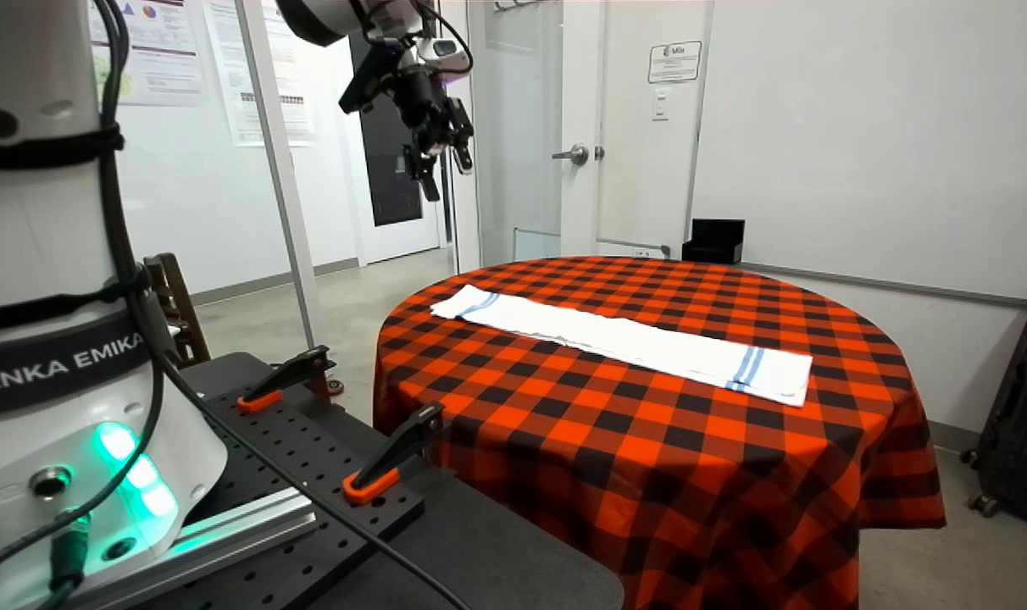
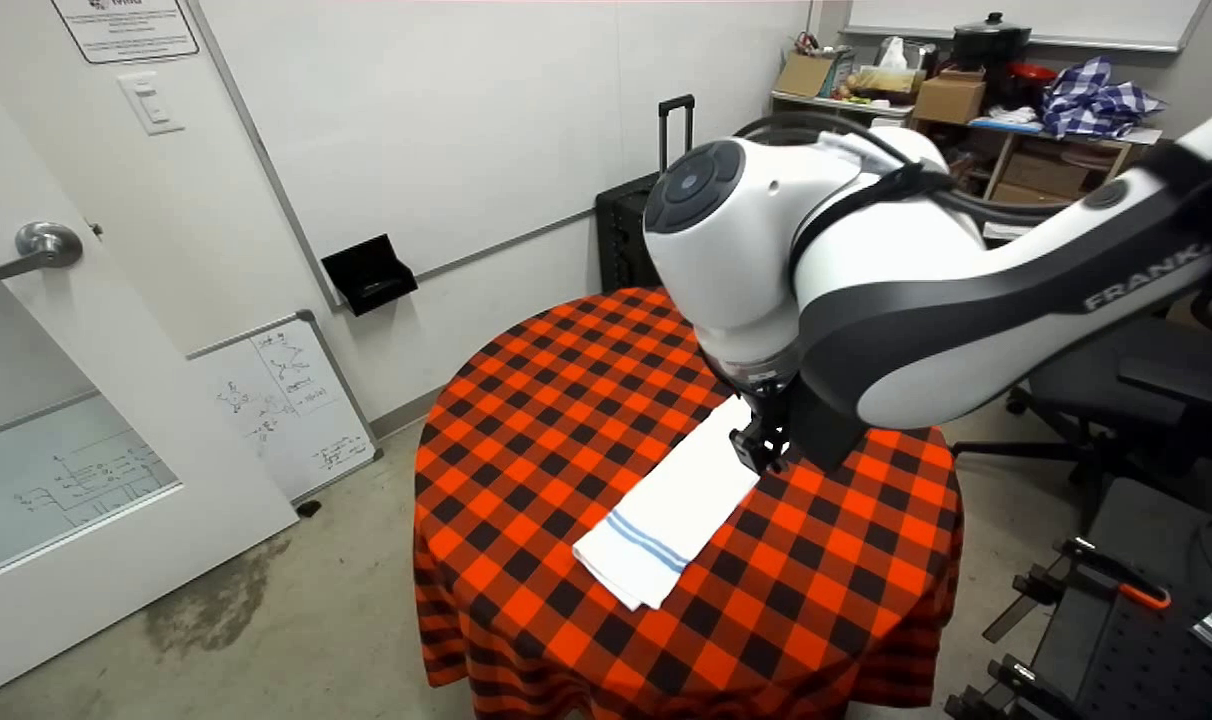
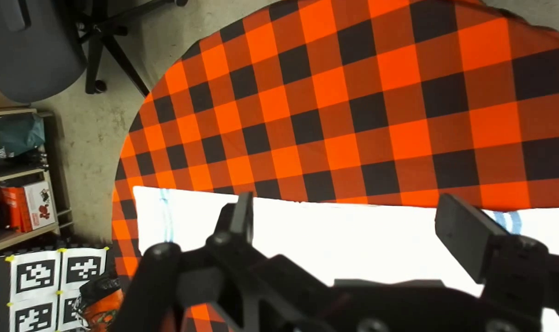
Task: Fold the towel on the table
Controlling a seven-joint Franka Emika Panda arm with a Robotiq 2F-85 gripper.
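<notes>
A white towel (image 1: 624,339) with blue stripes near both ends lies flat as a long narrow strip on the round table (image 1: 556,440), which has a red and black checked cloth. In an exterior view the arm hides the towel's far part, while its near striped end (image 2: 646,545) shows. My gripper (image 1: 448,185) is open and empty, high above the table. In the wrist view the gripper (image 3: 345,197) has its fingers wide apart over the middle of the towel (image 3: 344,235), with nothing between them. The gripper body hides part of the towel's lower edge.
Clamps (image 1: 395,457) sit on the black robot mount beside the table. A door (image 2: 66,400) and a small whiteboard (image 2: 286,410) stand beyond the table. An office chair (image 3: 35,50) and a shelf (image 3: 21,180) show past the table's edge.
</notes>
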